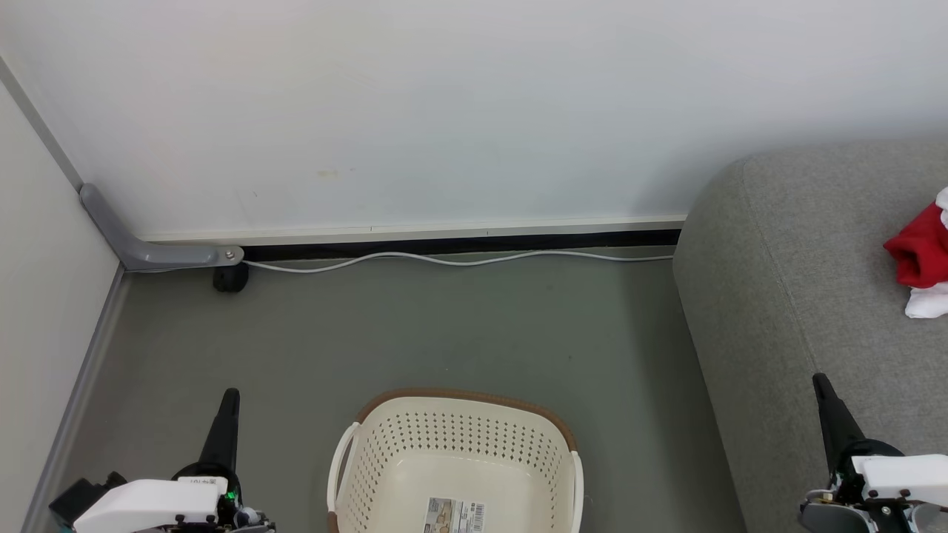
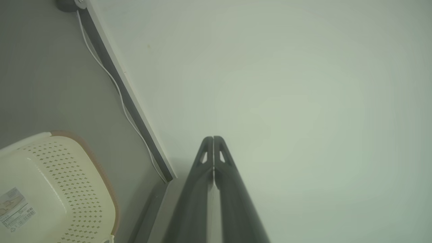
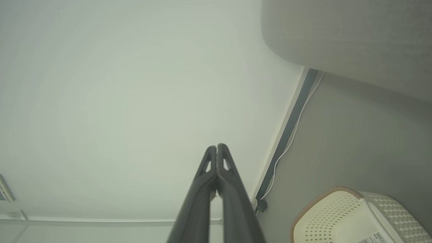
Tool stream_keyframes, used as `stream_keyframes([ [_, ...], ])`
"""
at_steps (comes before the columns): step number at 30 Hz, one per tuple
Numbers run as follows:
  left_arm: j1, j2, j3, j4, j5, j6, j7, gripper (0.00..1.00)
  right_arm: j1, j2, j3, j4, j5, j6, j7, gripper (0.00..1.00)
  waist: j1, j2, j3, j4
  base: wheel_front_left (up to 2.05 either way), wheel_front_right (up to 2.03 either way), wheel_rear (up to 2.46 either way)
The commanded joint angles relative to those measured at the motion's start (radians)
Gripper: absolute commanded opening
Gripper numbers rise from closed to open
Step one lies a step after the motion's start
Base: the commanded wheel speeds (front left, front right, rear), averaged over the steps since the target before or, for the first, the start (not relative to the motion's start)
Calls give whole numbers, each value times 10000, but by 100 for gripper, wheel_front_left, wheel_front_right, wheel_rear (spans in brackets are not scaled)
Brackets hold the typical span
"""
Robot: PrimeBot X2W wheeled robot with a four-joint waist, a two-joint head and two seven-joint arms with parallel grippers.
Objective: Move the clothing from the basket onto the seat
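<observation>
The clothing point(image 1: 922, 255) (red, white) and the basket point(image 1: 459, 437) run past the head view's edges.

Basket sticker: a barcode and rows of small print are carried by the sticker point(image 1: 455, 516) on the bottom of the basket point(image 1: 385, 444); no word or digit can be read.
Arm tag: dark marks are borne by a small white tag point(image 1: 198, 482) on the left arm's white casing point(image 1: 141, 505); too small to be read.
Readable text: none is found.
</observation>
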Motion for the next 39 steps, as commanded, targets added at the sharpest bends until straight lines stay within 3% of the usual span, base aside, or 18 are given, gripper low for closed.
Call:
stream_keyframes([
  [1,-644,172,335,-322,-361,-158,100,0,-356,-100,154,-385,345,14,168,0,0,0,1,-1,0,0,0],
  [13,-772,187,464,-416,-1685,-245,449,0,-365,-83,31,-566,1651,16,509,0,0,0,7,-7,0,0,0],
  [39,-772,187,464,-418,-1685,-245,448,0,-365,-83,33,-566,1653,16,508,0,0,0,7,-7,0,0,0],
])
